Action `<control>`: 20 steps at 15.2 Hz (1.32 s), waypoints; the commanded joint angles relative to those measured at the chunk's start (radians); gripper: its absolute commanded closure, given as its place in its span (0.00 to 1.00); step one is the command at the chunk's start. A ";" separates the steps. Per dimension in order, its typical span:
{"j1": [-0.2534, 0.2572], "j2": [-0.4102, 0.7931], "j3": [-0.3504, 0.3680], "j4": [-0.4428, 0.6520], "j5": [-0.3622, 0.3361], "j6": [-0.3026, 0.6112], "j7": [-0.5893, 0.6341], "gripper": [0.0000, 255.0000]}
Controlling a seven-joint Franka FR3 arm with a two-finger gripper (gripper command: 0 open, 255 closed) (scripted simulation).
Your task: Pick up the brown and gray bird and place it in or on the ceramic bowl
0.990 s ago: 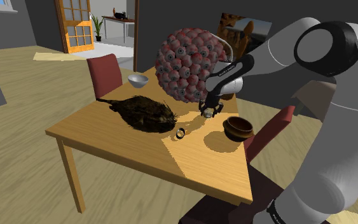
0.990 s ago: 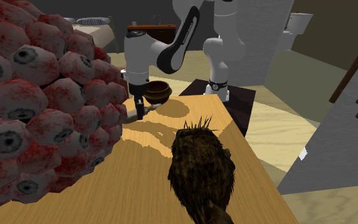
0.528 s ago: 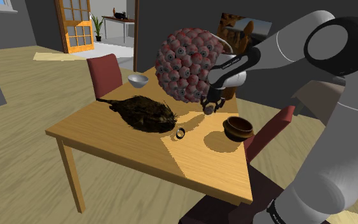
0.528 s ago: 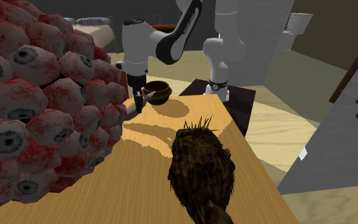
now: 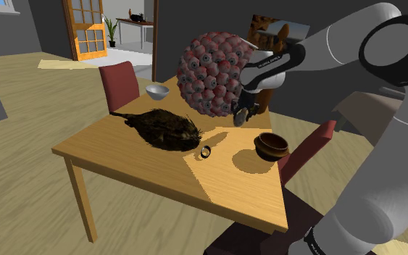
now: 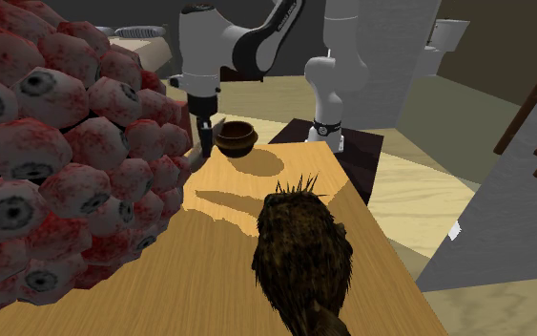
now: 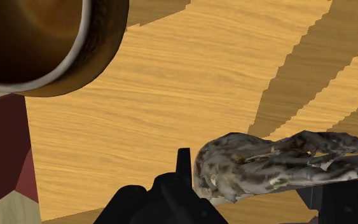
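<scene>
The claw is seen closed on the brown and gray bird; in the wrist view the mottled body is clasped between the black fingers, lying crosswise, with one end reaching out past the far finger. The bird is held in the air above the wooden surface, not touching it.

In the shoulder view the claw is found between a large ball of red-veined eyeballs and the brown bowl, above the bowl and to its left, close against the ball's lower edge. The brown bowl is set upright on the surface near the edge at the shoulder view's right; a pale rim is shown around its mouth in the wrist view, and the bird is kept apart from it. In the second exterior view the claw is seen hanging just to the left of the bowl.

A dark, spiky, feathered mass is laid near the middle of the surface; a small dark ring is placed just beside it, on the bowl's side. A small white bowl is set at the far edge, near a red chair. Jagged shadows are cast across the wood below the arm.
</scene>
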 commanded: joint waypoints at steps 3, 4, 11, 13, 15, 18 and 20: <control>0.001 -0.023 0.000 0.029 -0.003 -0.051 -0.001 1.00; 0.001 -0.029 0.000 0.035 -0.004 -0.064 -0.001 1.00; 0.003 -0.065 0.000 0.089 -0.008 -0.153 -0.002 1.00; 0.003 -0.072 0.000 0.102 -0.009 -0.174 -0.002 1.00; -0.006 -0.142 -0.010 0.020 -0.023 -0.159 -0.014 1.00; -0.024 -0.246 -0.025 -0.095 -0.046 -0.144 -0.034 1.00; -0.038 -0.314 -0.037 -0.166 -0.063 -0.140 -0.048 1.00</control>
